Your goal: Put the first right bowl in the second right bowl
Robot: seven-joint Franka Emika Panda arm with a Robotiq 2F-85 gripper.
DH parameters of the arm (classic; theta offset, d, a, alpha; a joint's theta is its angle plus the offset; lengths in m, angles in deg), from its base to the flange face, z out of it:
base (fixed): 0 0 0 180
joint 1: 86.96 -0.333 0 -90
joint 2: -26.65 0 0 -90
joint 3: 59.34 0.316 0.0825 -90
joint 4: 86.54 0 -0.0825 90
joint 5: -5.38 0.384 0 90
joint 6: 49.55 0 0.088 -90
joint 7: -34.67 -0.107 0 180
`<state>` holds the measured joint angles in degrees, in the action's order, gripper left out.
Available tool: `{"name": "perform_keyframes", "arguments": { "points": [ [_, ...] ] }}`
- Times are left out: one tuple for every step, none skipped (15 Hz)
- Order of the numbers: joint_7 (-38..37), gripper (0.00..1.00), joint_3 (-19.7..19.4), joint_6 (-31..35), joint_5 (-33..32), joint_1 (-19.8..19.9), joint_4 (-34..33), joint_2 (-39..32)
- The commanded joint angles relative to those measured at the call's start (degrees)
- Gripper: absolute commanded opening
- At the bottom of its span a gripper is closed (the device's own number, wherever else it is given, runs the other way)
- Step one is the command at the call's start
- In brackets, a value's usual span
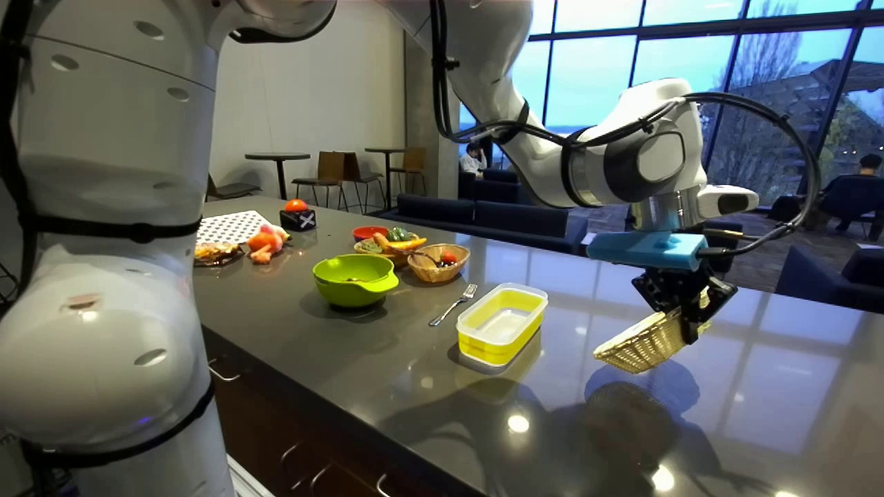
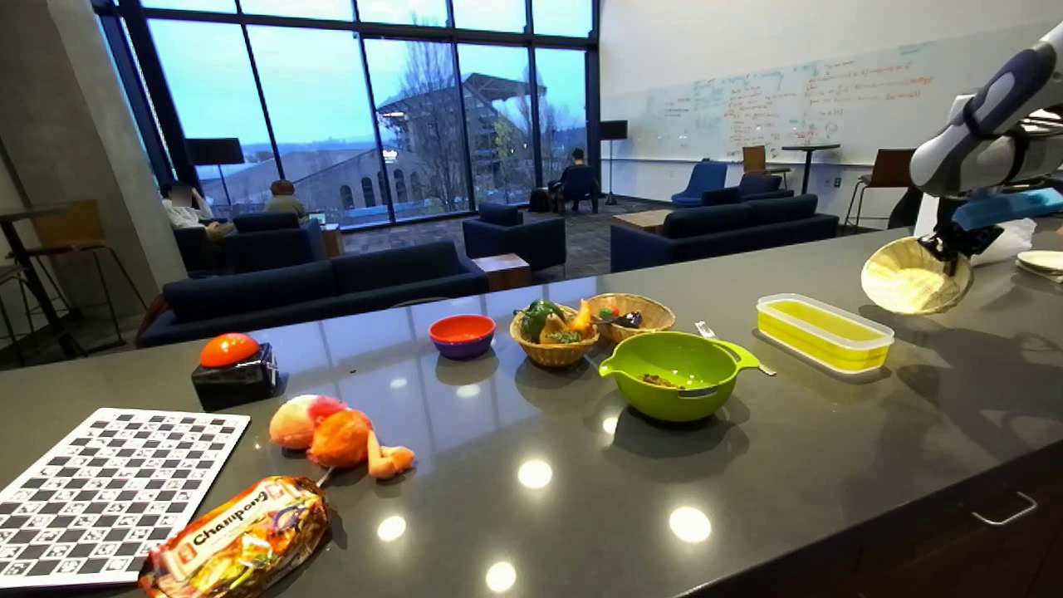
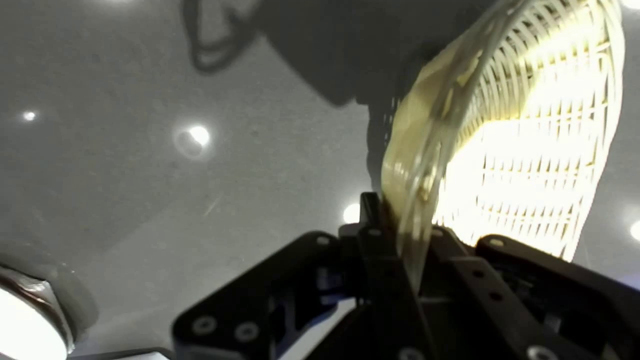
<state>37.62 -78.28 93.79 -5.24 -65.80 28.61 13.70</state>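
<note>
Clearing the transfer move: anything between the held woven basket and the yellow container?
Nothing visible. The gripper holds the woven basket by its rim; in both exterior views no object shows between basket and yellow container. The fork lies on the container's opposite side.

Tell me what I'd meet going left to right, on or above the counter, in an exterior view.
Checkered board → orange-pink items → red-and-purple bowl → heaped wicker basket → lime-green bowl → yellow rectangular bowl → tilted pale woven basket.

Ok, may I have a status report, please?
Gripper clamped on pale yellow round woven bowl. Hanging tilted above grey counter, not yet over yellow rectangular plastic container. Silver metal fork beyond that, probably not obstructing.
</note>
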Motion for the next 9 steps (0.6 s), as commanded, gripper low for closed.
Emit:
{"name": "perform_keyframes", "arguments": {
  "points": [
    [-10.0,0.02,-3.1,4.2,-7.4,-2.9,5.4,4.1],
    [-12.2,0.02,-3.6,4.8,-9.8,-3.4,6.2,4.7],
    [-14.1,0.02,-3.9,5.3,-12.2,-4.0,7.1,5.2],
    [-16.0,0.02,-4.2,5.6,-14.5,-4.6,7.9,5.7],
    [-17.5,0.02,-4.3,5.9,-16.6,-5.0,8.8,6.5],
    [-18.9,0.02,-4.4,6.2,-18.6,-5.3,9.6,7.2],
    [-20.2,0.02,-4.3,6.3,-20.3,-5.6,10.3,8.1],
    [-21.2,0.02,-4.2,6.3,-21.8,-5.8,11.0,9.1],
    [-21.9,0.02,-3.9,6.2,-23.0,-5.8,11.6,9.9]
  ]
}}
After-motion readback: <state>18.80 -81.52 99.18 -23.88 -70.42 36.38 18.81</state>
